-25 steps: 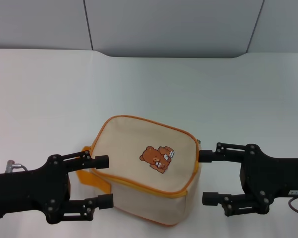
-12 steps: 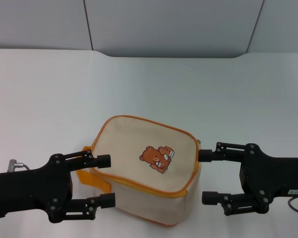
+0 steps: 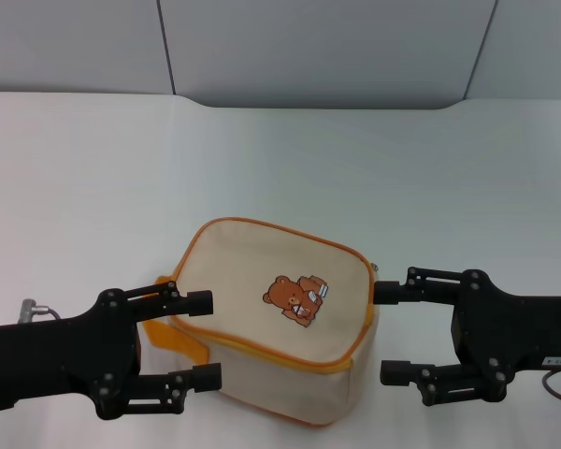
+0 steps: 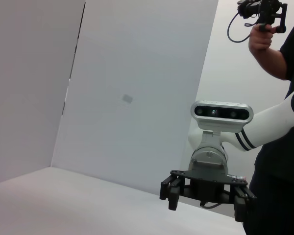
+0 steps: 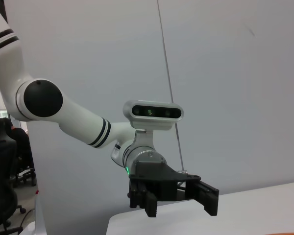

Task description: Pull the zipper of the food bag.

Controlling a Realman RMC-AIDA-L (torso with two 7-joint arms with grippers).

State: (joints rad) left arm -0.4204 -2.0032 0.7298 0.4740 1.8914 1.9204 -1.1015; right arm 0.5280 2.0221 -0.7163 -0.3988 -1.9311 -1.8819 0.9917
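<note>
- Broadly, the white counter (image 3: 84, 178) carries the food bag (image 3: 279, 323) near its front edge.
- Left gripper (image 3: 198, 339) and right gripper (image 3: 390, 333) flank the bag, fingers spread wide, holding nothing.
- Bear print (image 3: 296, 297) tops the bag; no readable writing.
- Zipper (image 3: 262, 346) rims the lid.

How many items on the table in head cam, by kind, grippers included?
Food bag (beige, orange piping, bear print): 1
Grippers, both open, flanking the bag: 2, left gripper and right gripper
Total: 3
</note>
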